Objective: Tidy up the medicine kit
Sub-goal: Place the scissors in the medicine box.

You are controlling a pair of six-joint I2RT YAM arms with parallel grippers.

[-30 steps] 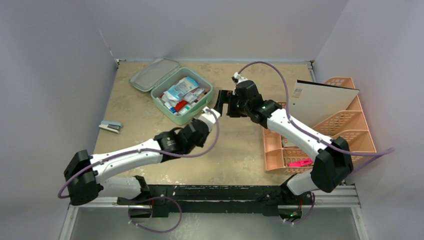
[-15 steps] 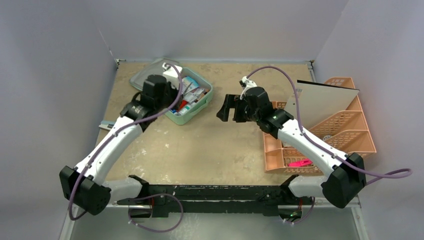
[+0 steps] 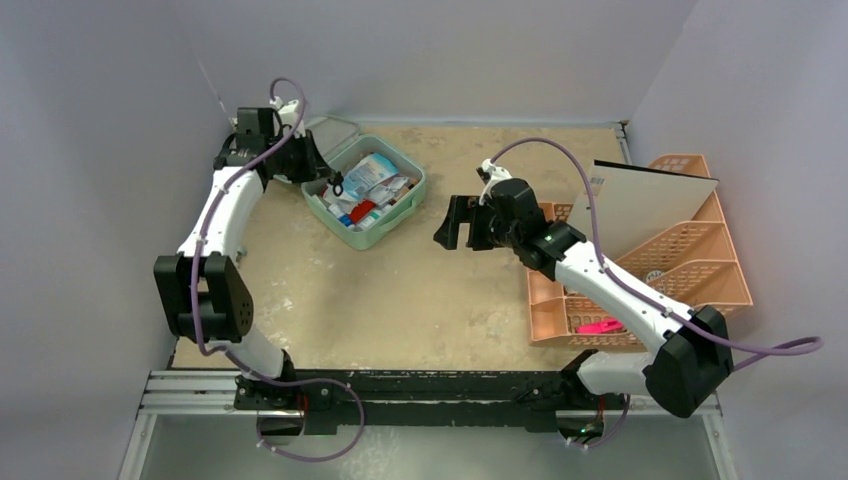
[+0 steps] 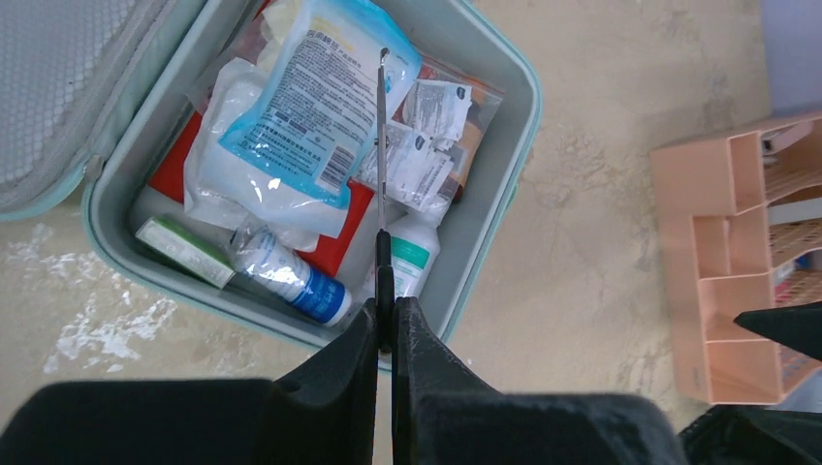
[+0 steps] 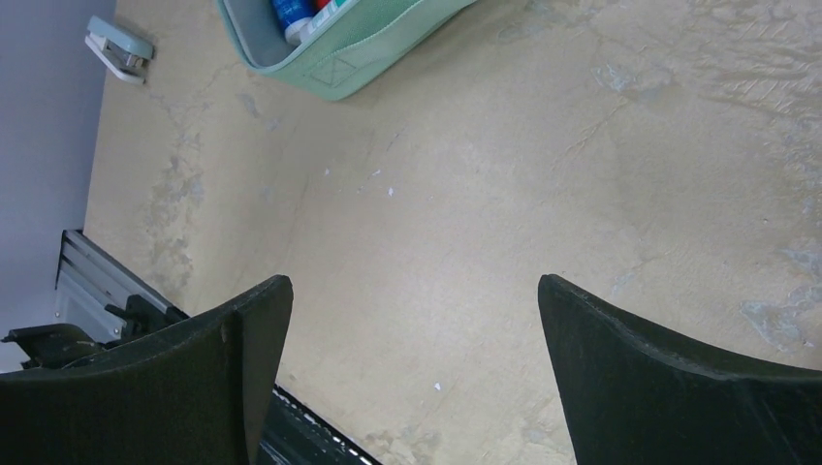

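The medicine kit (image 3: pixel 404 207), a mint-green case, lies open at the back left. Its tray (image 4: pixel 505 155) holds a white-and-blue pouch (image 4: pixel 291 107), sachets, small bottles and a red pouch. My left gripper (image 3: pixel 331 180) hovers over the tray's left part, shut on a thin tool (image 4: pixel 383 165) with a black handle and a metal blade, seen edge-on, perhaps scissors. The blade points out over the contents. The arm hides part of the open lid (image 4: pixel 58 97). My right gripper (image 3: pixel 455 222) stands open and empty above bare table to the right of the kit (image 5: pixel 339 58).
A peach lattice rack (image 3: pixel 690 270) stands at the right edge with a white board (image 3: pixel 645 200) leaning in it and a pink item (image 3: pixel 600 325) in its front compartment. A small stapler (image 5: pixel 118 46) lies near the left wall. Walls close in on three sides.
My left arm has swung from the table's middle to the back left, bringing its shut gripper over the kit. The right gripper has shifted slightly toward me and stayed open.
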